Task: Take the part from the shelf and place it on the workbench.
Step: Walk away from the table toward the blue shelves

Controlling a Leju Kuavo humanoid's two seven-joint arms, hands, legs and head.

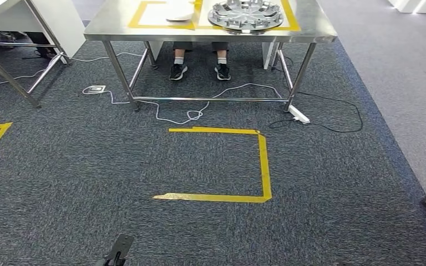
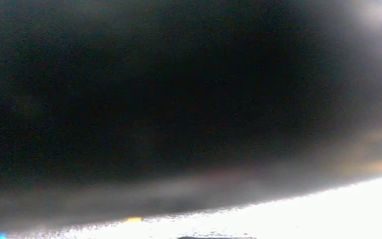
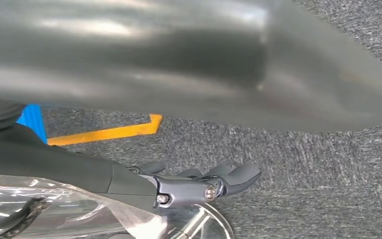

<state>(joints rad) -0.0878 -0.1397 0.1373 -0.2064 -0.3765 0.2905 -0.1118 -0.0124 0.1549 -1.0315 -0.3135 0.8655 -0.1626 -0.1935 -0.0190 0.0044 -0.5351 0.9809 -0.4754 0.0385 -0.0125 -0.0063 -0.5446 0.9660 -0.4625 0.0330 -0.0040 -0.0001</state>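
Both hands open and empty: nothing to carry toward workbench (image 1: 310, 30) at 12 o'clock, wheel cover (image 1: 247, 14) on it.

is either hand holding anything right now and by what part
No. Both hands are open and empty.
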